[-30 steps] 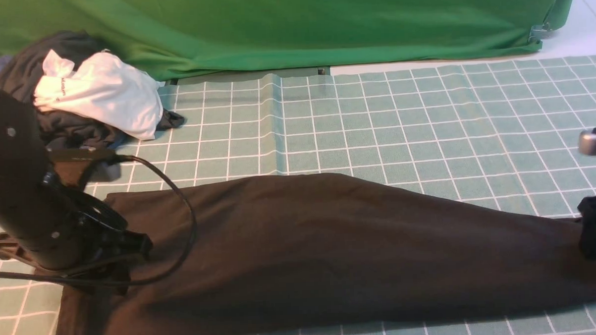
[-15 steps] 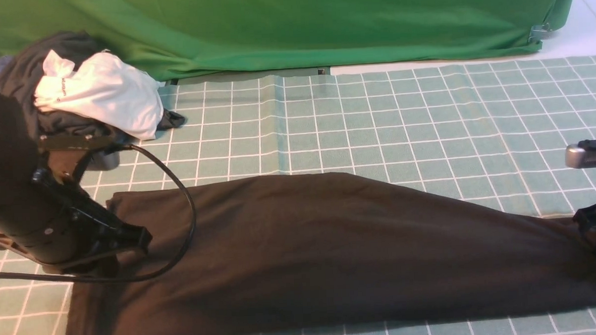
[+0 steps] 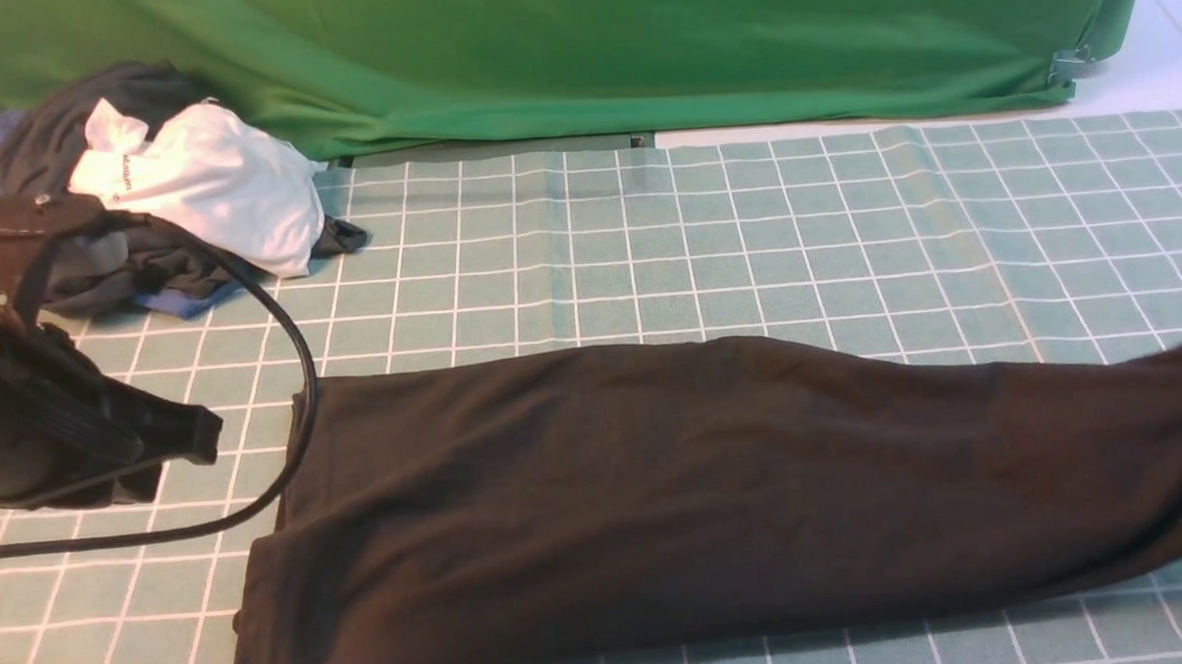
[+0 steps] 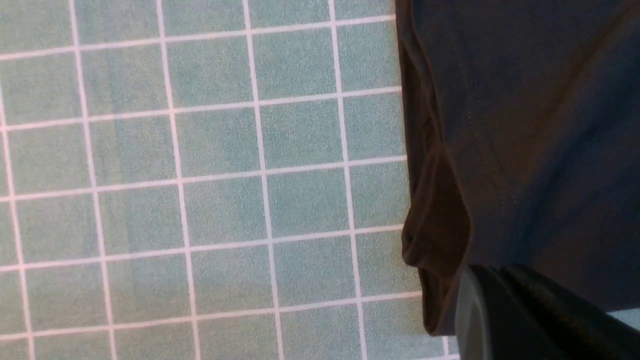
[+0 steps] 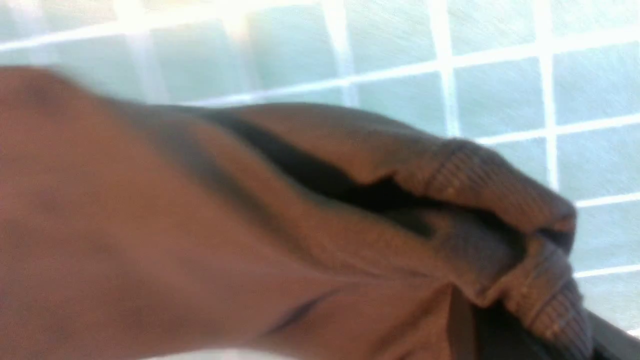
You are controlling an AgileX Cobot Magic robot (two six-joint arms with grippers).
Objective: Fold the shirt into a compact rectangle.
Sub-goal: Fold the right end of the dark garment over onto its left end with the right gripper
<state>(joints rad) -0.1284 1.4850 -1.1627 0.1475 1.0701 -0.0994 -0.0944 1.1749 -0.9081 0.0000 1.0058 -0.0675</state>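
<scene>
Left tool (image 4: 530,315), clenched with nothing between its fingers, hangs beside the hem end of the black shirt (image 3: 656,497), near the heap of dark grey, white and blue clothes (image 3: 183,189). The left wrist view adds a small fold of fabric poking out from the layers at that end, hard to see from the front. The shirt stretches rightward across the checked cloth (image 3: 686,240) on the worktop, its right end leaving the front view. Only the right wrist view shows the right tool (image 5: 540,335), grasping the shirt by bunched, ribbed fabric.
</scene>
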